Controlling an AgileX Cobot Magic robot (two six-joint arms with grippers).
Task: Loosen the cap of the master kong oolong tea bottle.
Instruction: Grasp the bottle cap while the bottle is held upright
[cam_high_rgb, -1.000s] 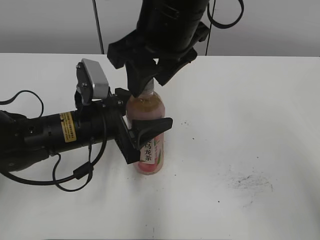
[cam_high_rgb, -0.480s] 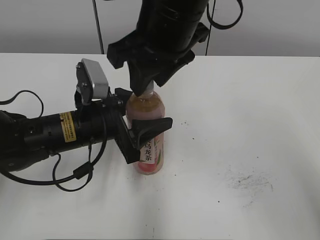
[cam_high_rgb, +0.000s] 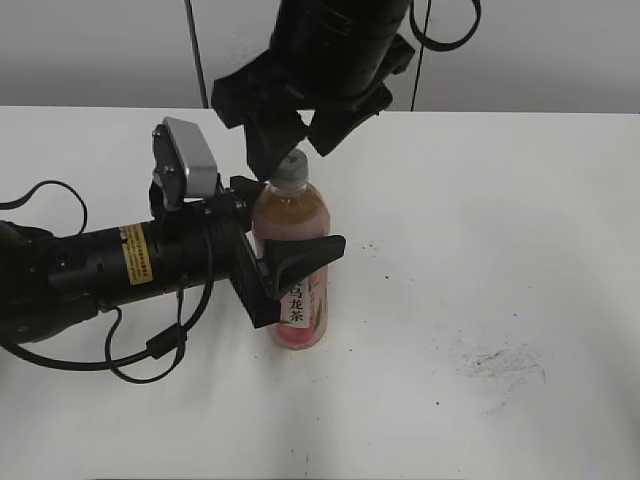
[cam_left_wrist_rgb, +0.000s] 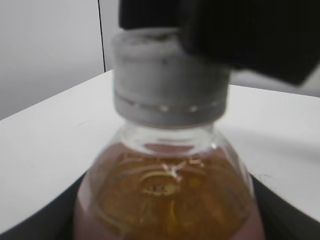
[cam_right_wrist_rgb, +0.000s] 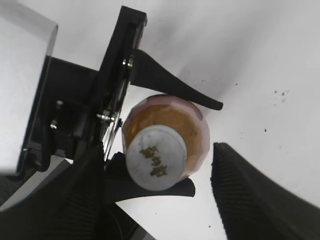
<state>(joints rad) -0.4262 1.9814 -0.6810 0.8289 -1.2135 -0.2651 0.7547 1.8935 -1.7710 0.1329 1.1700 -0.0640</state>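
We note left arm (cam_high_rgb: 110, 265): black cylinder, yellow label | silver-grey wrist camera housing (cam_high_rgb: 188, 160) | loose black cables (cam_high_rgb: 160, 345) | right gripper (cam_high_rgb: 290, 150): black, ribbed finger pads (cam_right_wrist_rgb: 250, 195).

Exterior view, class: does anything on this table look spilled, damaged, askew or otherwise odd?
Nothing is spilled. The oolong tea bottle stands upright in the left gripper, cap still on. The only oddity is a patch of dark smudges and specks on the white table, right of the bottle.
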